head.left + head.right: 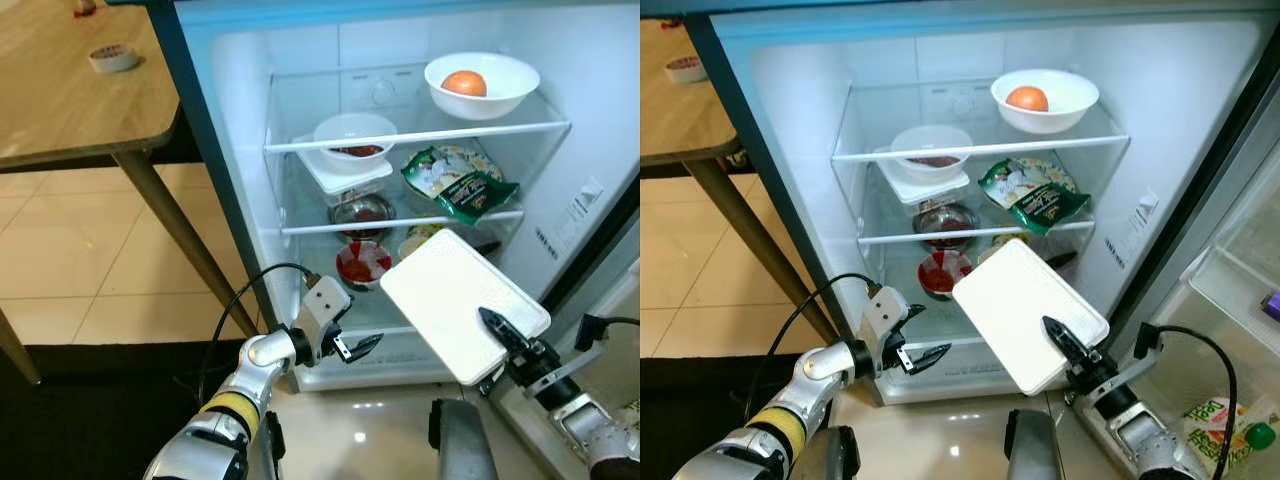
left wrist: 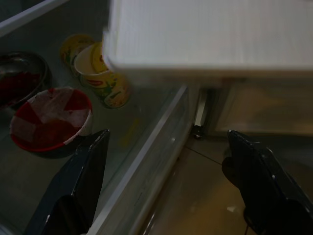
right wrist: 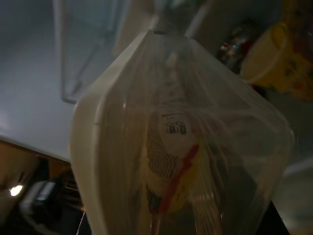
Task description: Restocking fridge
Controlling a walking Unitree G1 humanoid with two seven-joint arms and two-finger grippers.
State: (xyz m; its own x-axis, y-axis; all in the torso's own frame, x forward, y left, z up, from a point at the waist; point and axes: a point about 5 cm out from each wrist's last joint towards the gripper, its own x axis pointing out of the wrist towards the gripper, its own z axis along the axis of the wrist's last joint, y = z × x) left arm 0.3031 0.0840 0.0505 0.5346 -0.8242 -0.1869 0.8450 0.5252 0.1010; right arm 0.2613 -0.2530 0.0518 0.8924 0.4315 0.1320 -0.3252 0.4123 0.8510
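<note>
Right gripper (image 1: 500,335): nearest the camera, low on the right before the open fridge; its fingers are clamped on the near corner of the tray.
Tray (image 1: 455,300): white, flat, wrapped in clear film, held tilted in the air just in front of the lower shelf; the right wrist view shows a barcode label and packed food under the film.
Left gripper (image 1: 355,347): held low at the fridge's front edge, fingers spread and gripping nothing, just beside the tray's lower left edge but not touching it.
Fridge (image 1: 240,120): door open, glass shelves partly stocked.
Top shelf: white bowl (image 1: 482,85) with an orange fruit in it.
Middle shelf: second white bowl (image 1: 355,135) on a white box, green packet (image 1: 458,182) to its right.
Lower shelf: steel bowl (image 1: 362,213) at the back, red cup (image 1: 363,264) in front, yellow cup (image 2: 105,81) standing beside it.
Table (image 1: 70,100): wooden, well to the left, carrying a roll of tape (image 1: 113,58).
Risk, grip: the tray hangs from one corner, so I judge it could swing or slip out if moved fast.
Risk, collision: pushed in at this tilt, its far edge could knock over the red cup or catch the shelf rim.
Risk, fit: free space on the lower shelf looks tight; levelling first seems wise.
</note>
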